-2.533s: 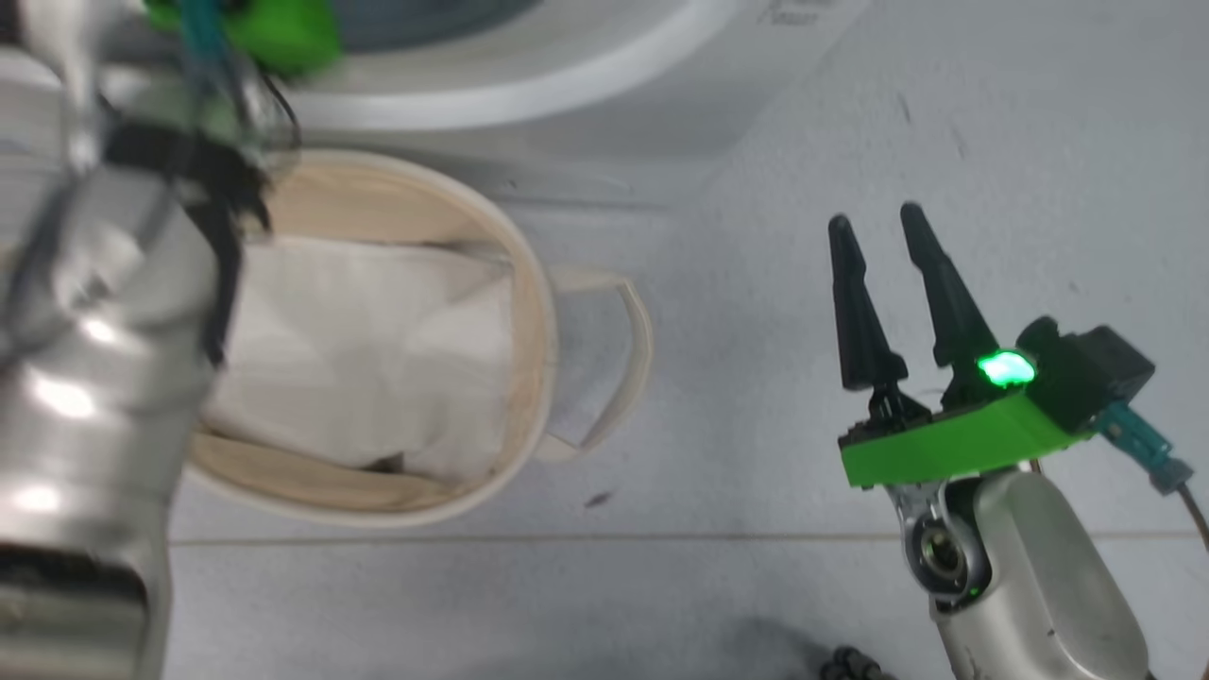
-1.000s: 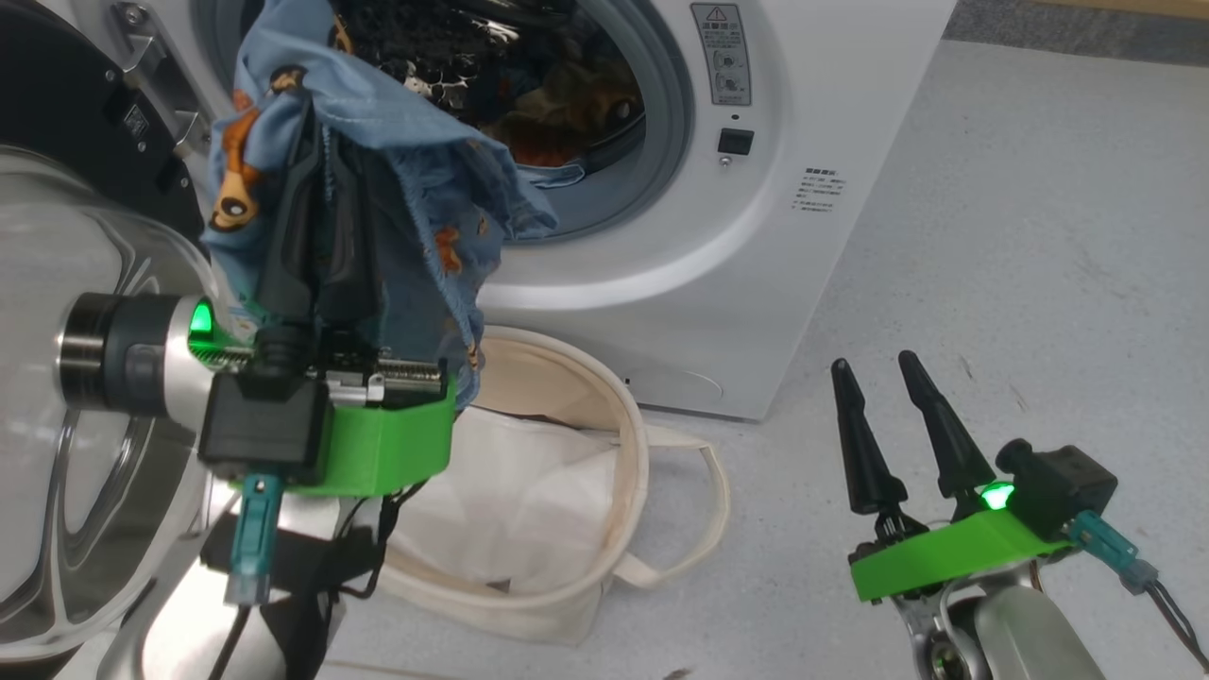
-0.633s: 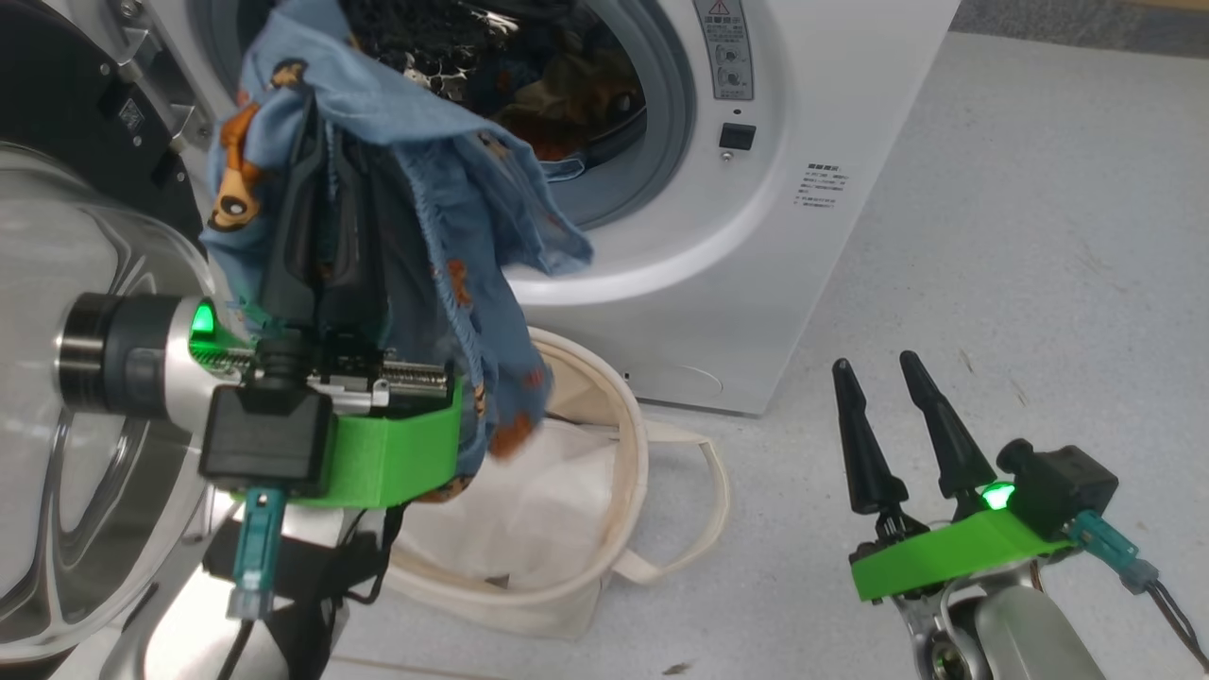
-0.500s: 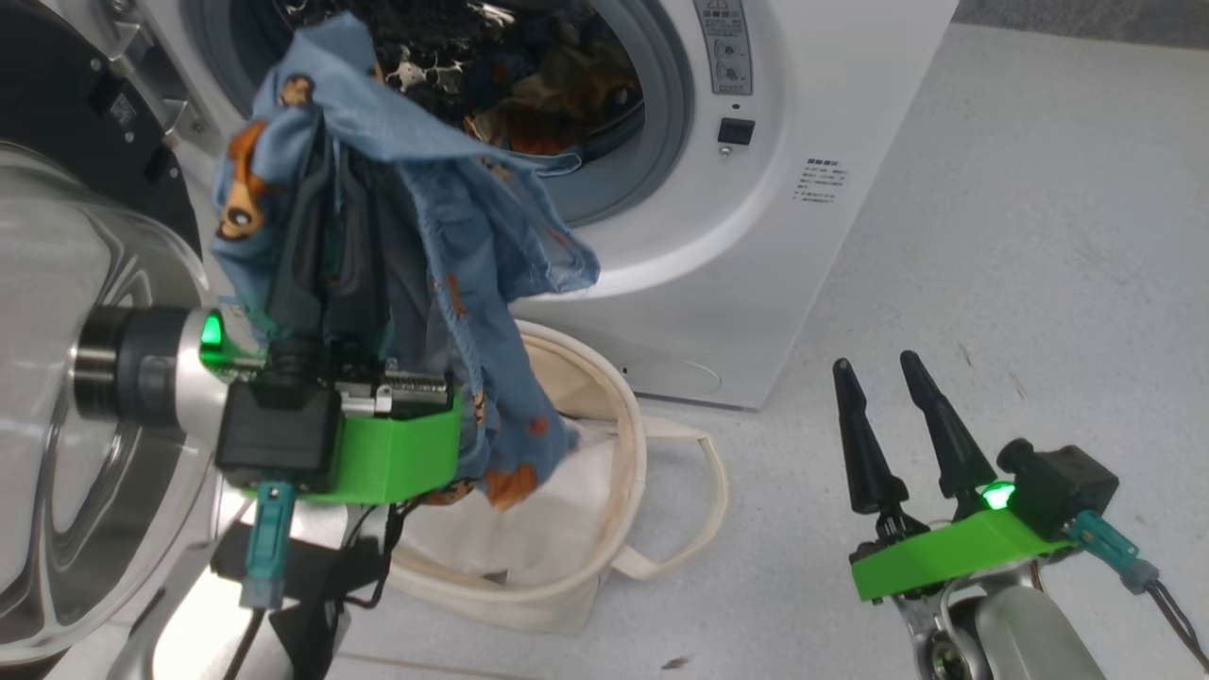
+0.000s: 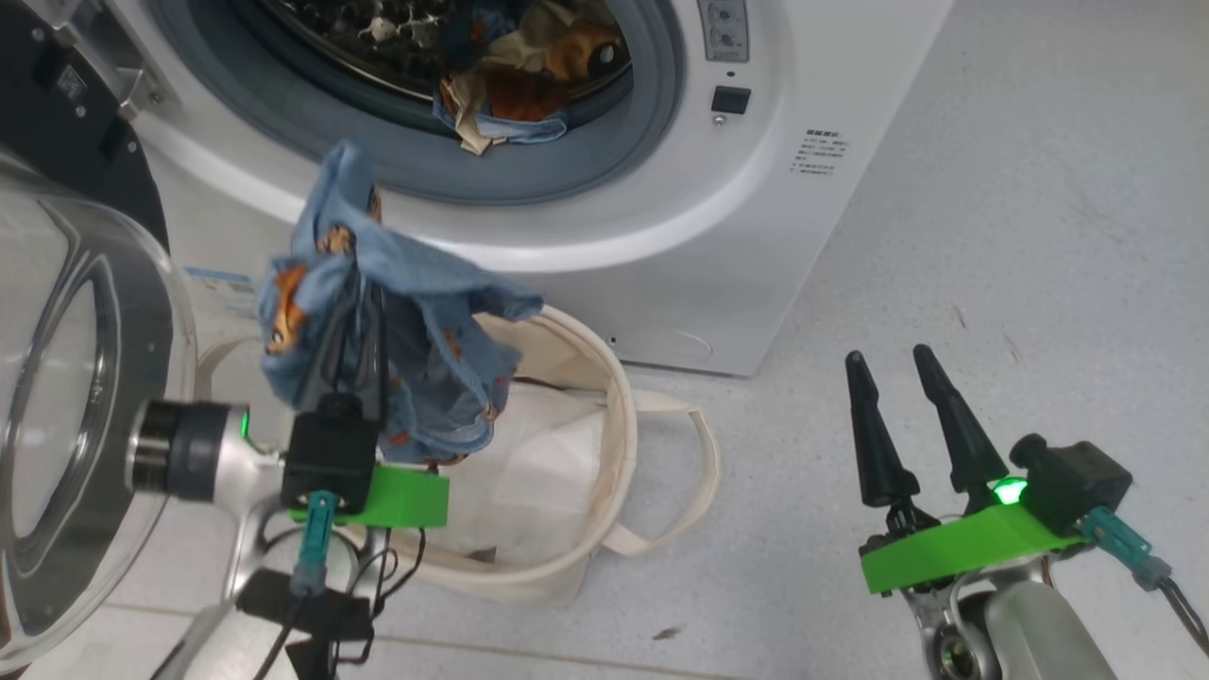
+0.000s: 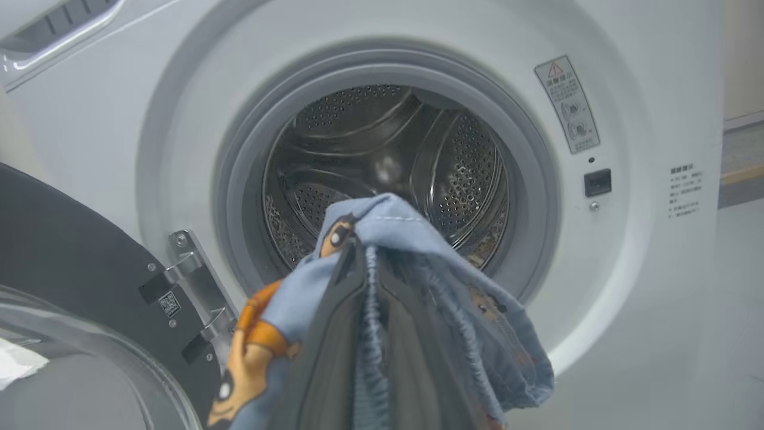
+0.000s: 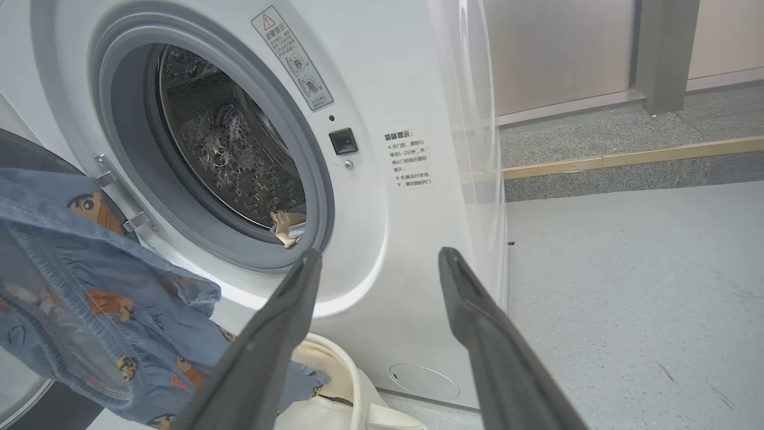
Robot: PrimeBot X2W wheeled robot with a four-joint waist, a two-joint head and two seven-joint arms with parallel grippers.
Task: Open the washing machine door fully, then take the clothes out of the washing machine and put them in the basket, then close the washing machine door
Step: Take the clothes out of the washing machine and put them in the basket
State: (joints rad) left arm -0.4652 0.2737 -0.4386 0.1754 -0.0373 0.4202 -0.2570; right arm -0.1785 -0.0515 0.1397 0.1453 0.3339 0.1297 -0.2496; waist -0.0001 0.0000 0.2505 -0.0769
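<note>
Where the pale grey speckled floor (image 5: 945,236) runs past the washing machine (image 5: 756,236), it is bounded by a raised grey strip (image 7: 627,173) with a wooden edge, and a wall (image 7: 555,54) is seen behind. The washing machine door (image 5: 57,378) is swung open at the machine's left and is cut off by the frame edge. The clothes (image 5: 416,312), light blue and printed, are pinched between the closed jaws of the left gripper (image 5: 359,331) and held in the air over the left part of the basket (image 5: 619,425), which is stood on the floor just before the machine. The right gripper (image 5: 888,359) is spread wide and empty above bare floor. The left fingertips are buried in cloth, and the basket's left side is hidden behind it. Further garments (image 5: 510,85) are glimpsed at the drum's lip, too tangled to be told apart.
</note>
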